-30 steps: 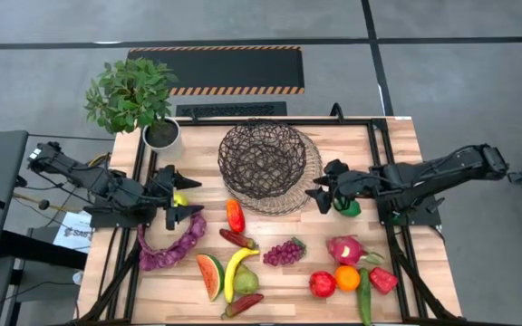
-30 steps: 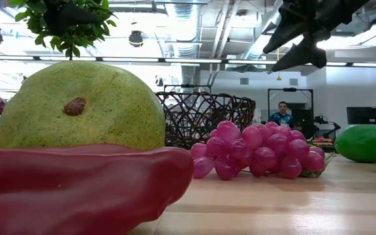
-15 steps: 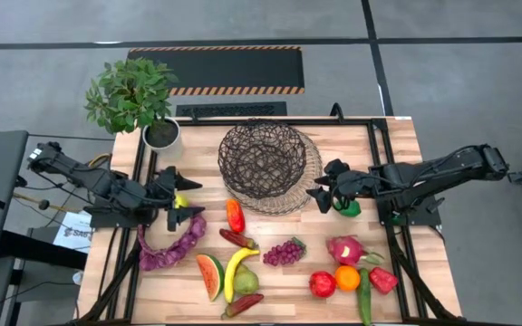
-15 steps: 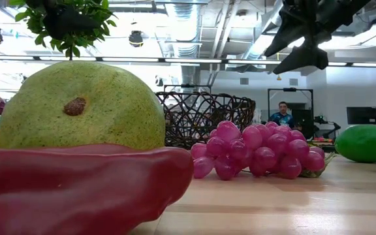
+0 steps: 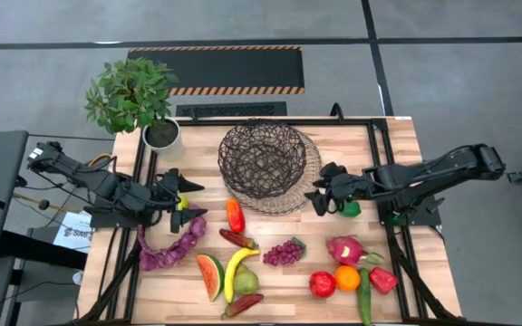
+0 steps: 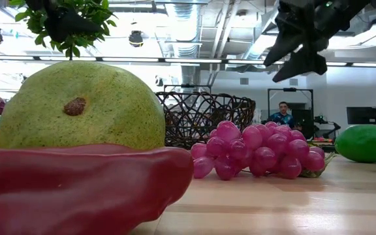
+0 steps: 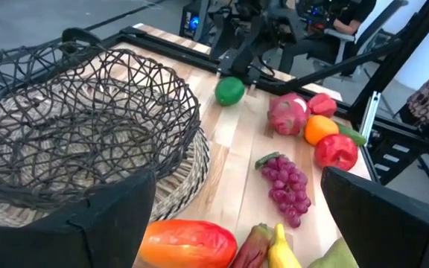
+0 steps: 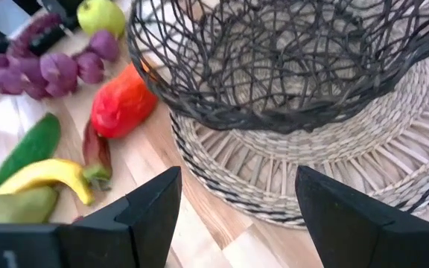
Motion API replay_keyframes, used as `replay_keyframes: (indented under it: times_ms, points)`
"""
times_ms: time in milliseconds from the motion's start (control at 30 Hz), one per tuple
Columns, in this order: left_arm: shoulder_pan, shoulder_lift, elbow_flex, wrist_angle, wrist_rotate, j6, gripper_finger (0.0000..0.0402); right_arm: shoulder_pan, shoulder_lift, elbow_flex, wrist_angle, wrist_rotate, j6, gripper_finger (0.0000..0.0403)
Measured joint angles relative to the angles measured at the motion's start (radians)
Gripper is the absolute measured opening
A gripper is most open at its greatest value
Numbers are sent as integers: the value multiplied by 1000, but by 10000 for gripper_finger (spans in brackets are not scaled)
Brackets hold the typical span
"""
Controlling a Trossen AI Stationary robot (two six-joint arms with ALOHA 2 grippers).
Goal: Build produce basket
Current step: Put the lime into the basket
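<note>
The basket [image 5: 263, 161] is dark wire mesh on a tan wicker base, at the table's far middle; it also shows in the left wrist view [image 7: 73, 126] and the right wrist view [image 8: 274, 59]. The produce lies on the near half: purple string [image 5: 172, 243], red-orange pepper [image 5: 235, 215], grapes [image 5: 284, 252], banana [image 5: 236, 270], watermelon slice [image 5: 209, 276], dragon fruit [image 5: 344, 249], orange [image 5: 347, 277]. My left gripper [image 5: 191, 201] is open, left of the basket, with a yellow-green apple [image 5: 180, 201] just behind its fingers. My right gripper [image 5: 315, 197] is open by the basket's right rim, in the air [image 6: 292, 59].
A potted plant [image 5: 134, 98] stands at the far left corner. A green fruit [image 5: 352, 209] lies under my right arm. A red apple [image 5: 323, 284], red pepper [image 5: 383, 280] and green chili [image 5: 364, 299] crowd the near right. Black rails [image 5: 377, 163] run along both sides.
My left gripper has sunk a little. My right gripper has sunk slightly by the basket's rim. Both have stayed open. No produce has moved.
</note>
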Motion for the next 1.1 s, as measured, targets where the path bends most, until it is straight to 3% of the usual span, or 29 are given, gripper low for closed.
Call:
replay_keyframes:
  times_ms: [333,567,733,1100]
  points:
    - [0,-2,0,51,-1,14,368,0,54,2,20,-2,-3,286]
    - [0,-16,10,34,8,18,368,0,54,96,-57,-3,-70,286]
    - [0,-22,58,-14,20,17,368,0,53,175,-216,23,-61,286]
    - [0,-22,100,-87,18,11,368,20,53,190,-678,24,169,286]
